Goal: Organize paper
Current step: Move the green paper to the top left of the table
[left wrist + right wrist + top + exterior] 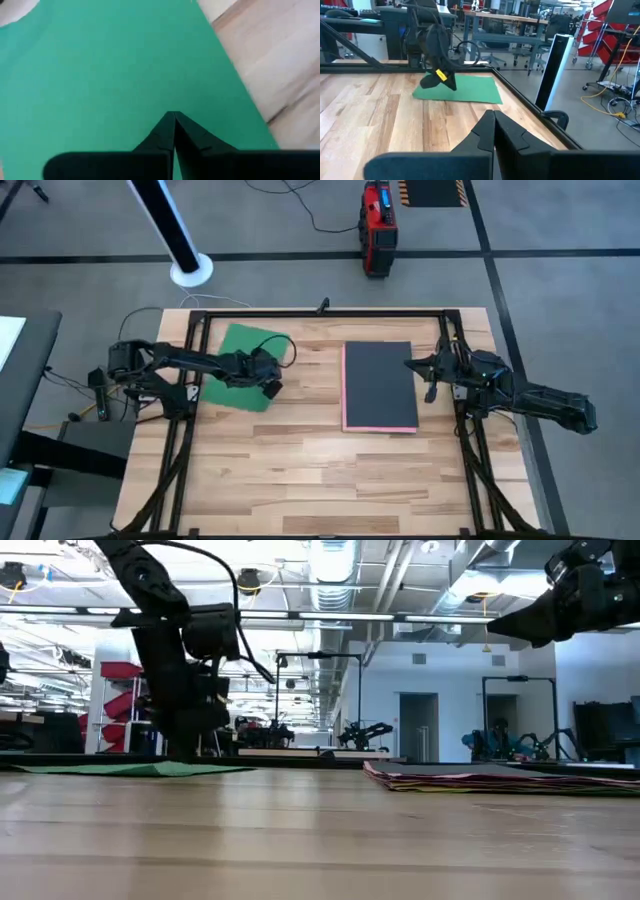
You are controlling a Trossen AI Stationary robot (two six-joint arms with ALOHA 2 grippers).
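Two grippers, both closed: left gripper pressing down on green sheet, gripping nothing; right gripper raised beside dark-grey-topped stack, empty.

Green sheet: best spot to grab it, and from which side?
Judging by its pose, take the green sheet at the edge facing the stack, where the left gripper sits, fingers closed. It lies flat on the table, so pinching from above looks unlikely; slide it or lift an edge first. The right gripper waits by the stack.
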